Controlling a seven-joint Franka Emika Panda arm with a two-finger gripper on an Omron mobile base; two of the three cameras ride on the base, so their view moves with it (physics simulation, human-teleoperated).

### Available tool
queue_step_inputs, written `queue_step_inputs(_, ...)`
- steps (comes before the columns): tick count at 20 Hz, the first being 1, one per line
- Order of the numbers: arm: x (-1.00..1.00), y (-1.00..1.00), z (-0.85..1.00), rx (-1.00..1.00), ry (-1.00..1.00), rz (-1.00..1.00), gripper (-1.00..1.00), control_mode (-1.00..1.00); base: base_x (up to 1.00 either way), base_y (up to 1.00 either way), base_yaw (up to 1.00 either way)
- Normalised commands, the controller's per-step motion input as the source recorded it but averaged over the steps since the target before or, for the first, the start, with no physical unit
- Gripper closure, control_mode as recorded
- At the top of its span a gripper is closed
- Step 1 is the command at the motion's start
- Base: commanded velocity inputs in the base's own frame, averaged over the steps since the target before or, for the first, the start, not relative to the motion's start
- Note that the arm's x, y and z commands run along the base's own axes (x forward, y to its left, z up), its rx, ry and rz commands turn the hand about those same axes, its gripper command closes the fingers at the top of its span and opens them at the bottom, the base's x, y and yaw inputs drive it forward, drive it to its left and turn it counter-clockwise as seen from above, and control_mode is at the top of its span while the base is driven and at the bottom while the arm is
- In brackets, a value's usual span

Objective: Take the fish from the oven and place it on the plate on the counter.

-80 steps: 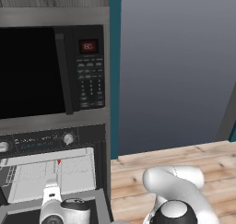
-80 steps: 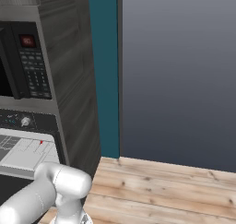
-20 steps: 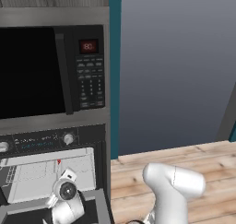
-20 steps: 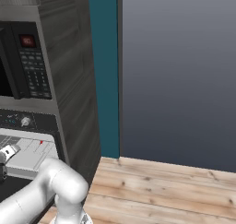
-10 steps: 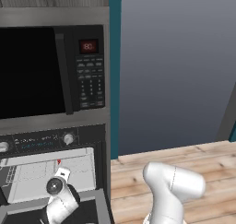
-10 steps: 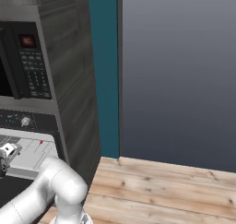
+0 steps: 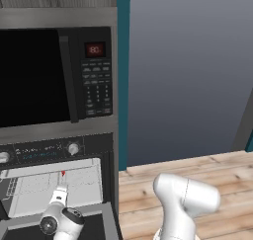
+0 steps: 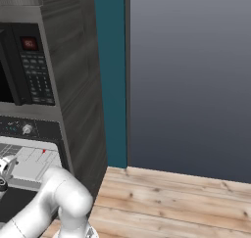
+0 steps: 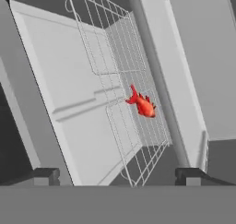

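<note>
Looking into the oven (image 7: pixel 54 184), the fish (image 9: pixel 143 104) sits on the wire rack (image 9: pixel 124 80), gripper (image 9: pixel 117 174) spread wide just outside, holding nothing.

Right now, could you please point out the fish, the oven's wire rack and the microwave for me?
fish (image 9: pixel 142 104), hand view, on its red-orange body.
wire rack (image 9: pixel 119 52), hand view, on its upper mesh.
microwave (image 7: pixel 33 75), left base view, on its dark door.
</note>
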Motion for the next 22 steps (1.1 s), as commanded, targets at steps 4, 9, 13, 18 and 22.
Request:
queue_step_inputs(4,0.26,0.16,-0.27,-0.15,-0.17,0.03,-1.0,-1.0,0.0,0.0,0.0)
queue_step_inputs(9,0.45,0.06,-0.25,-0.11,-0.07,0.02,-1.0,-1.0,0.0,0.0,0.0)
queue_step_inputs(13,0.39,0.01,-0.27,-0.09,-0.07,0.0,-1.0,-1.0,0.0,0.0,0.0)
queue_step_inputs(18,0.42,0.0,-0.41,-0.08,-0.08,0.0,-1.0,-1.0,0.0,0.0,0.0)
queue_step_inputs(22,0.3,0.0,-0.52,-0.08,-0.08,0.0,-1.0,-1.0,0.0,0.0,0.0)
